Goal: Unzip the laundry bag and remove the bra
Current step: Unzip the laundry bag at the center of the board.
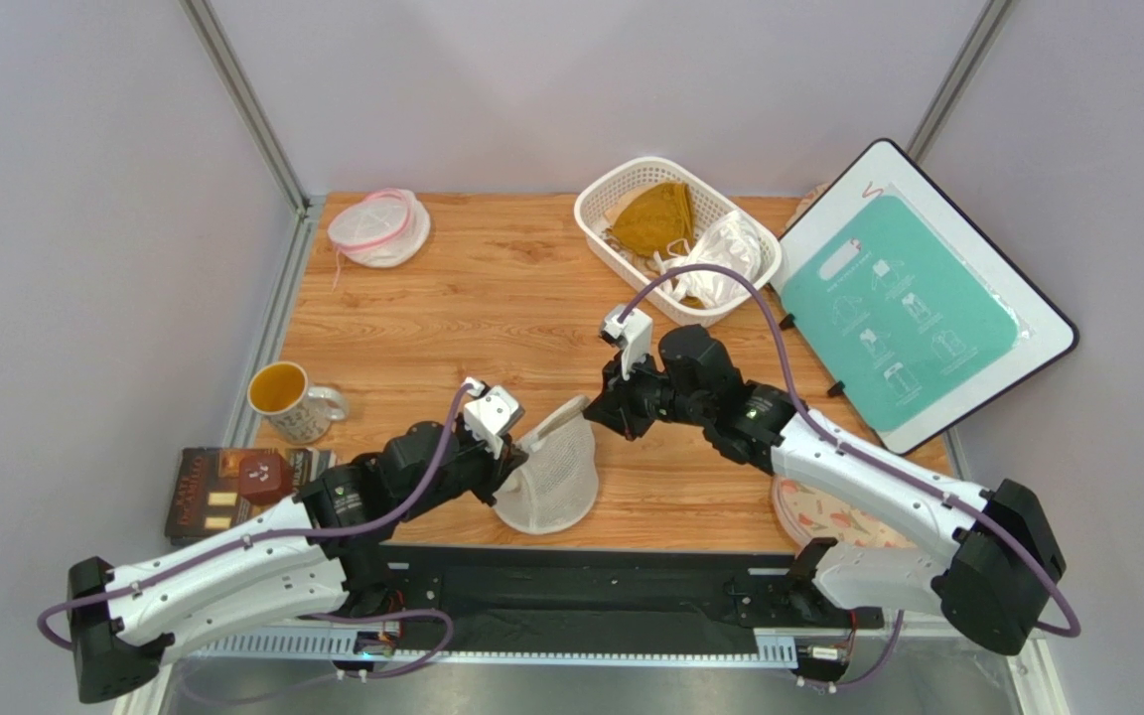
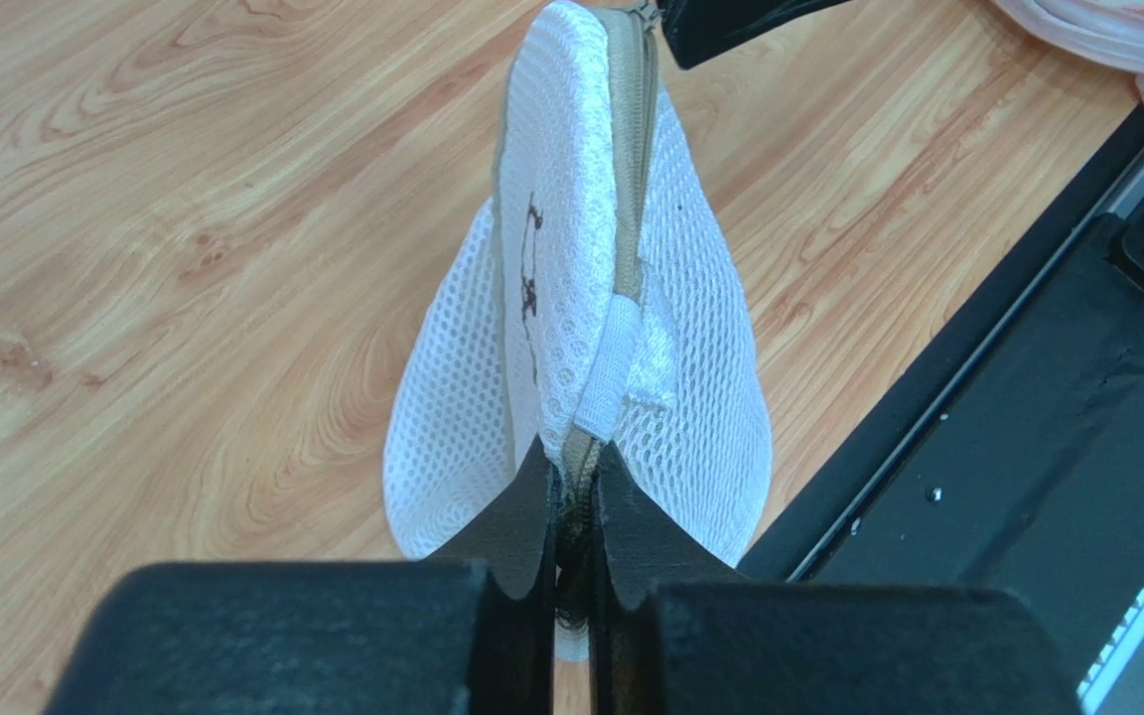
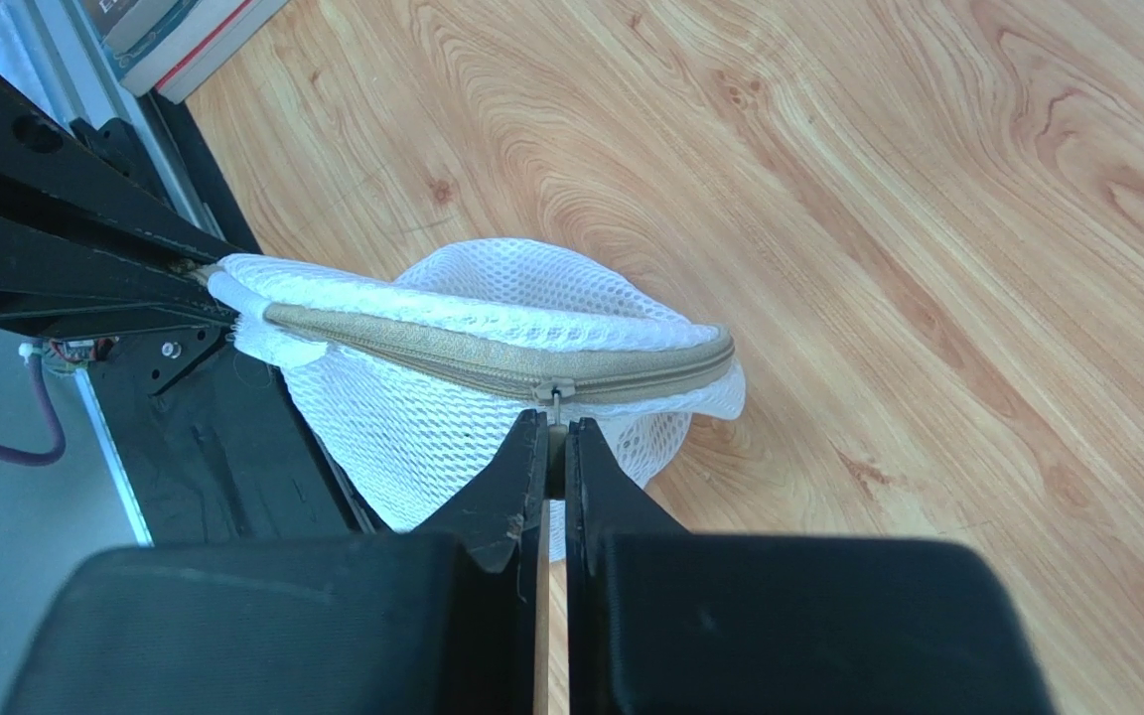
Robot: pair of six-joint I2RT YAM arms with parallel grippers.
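Now, both grippers pinch the bag's zip edge

Top view: your laundry bag (image 1: 548,480) stands close to the near edge of the table (image 1: 459,298), between the two arms, just short of the black rail (image 1: 578,574). The mug (image 1: 284,398) is well to its left and the white basket (image 1: 584,212) sits at the back, a little to the right. Bare wood runs from the bag to the far side.

Left wrist view: your left gripper (image 2: 575,484) is clamped tight on one end of the tan zip (image 2: 627,179). The rail lies close along the bag's near side.

Right wrist view: your right gripper (image 3: 550,432) has its fingers narrowed to a sliver on the pull tab (image 3: 553,396), at the zip's other end. The zip is closed along all you can see. You cannot tell what is inside the mesh.
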